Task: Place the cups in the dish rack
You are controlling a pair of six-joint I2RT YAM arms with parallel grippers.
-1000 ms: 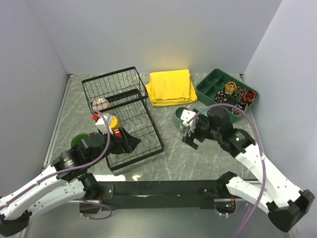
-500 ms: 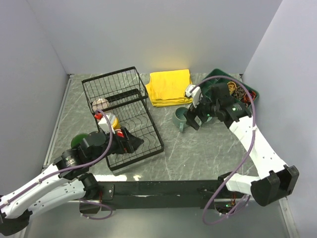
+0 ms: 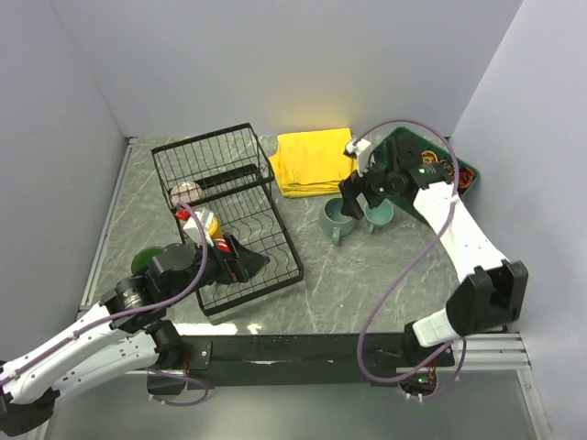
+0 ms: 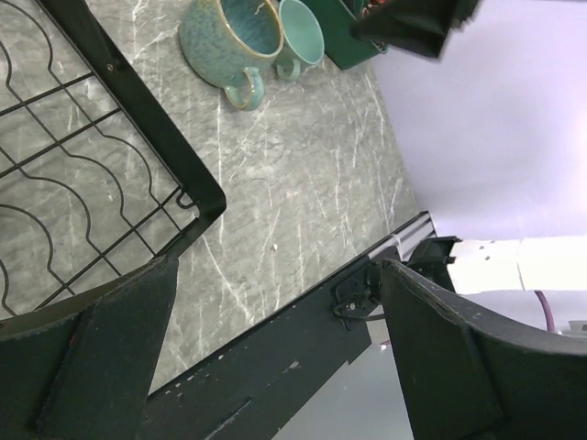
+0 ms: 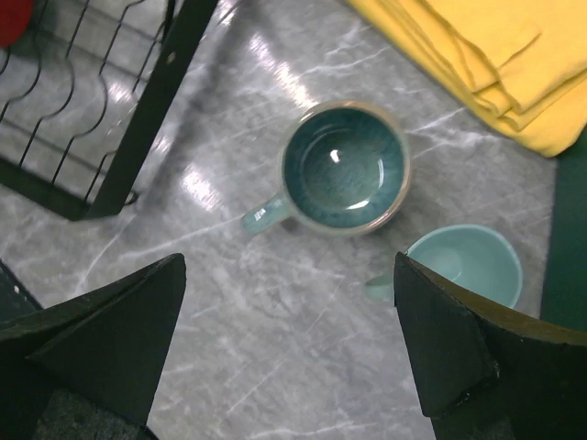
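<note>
The black wire dish rack (image 3: 225, 197) stands left of centre. It holds a beige cup (image 3: 186, 192) and a yellow cup (image 3: 207, 223), with a bit of red beside the yellow one. A dark green cup (image 3: 144, 260) sits on the table left of the rack. Two teal cups stand upright right of the rack: a darker one (image 3: 335, 218) (image 5: 344, 170) and a lighter one (image 3: 377, 214) (image 5: 468, 261). My right gripper (image 3: 353, 195) (image 5: 289, 357) hangs open above them, holding nothing. My left gripper (image 3: 249, 265) (image 4: 275, 367) is open and empty over the rack's near right corner (image 4: 197, 197).
A folded yellow cloth (image 3: 316, 160) (image 5: 495, 55) lies at the back. A green divided tray (image 3: 459, 170) with small rolled items sits at the back right, partly under my right arm. White walls close in the table on three sides.
My right arm has swung from mid-table toward the back and now hovers over the teal cups, uncovering the lighter one. The left arm has hardly moved.
</note>
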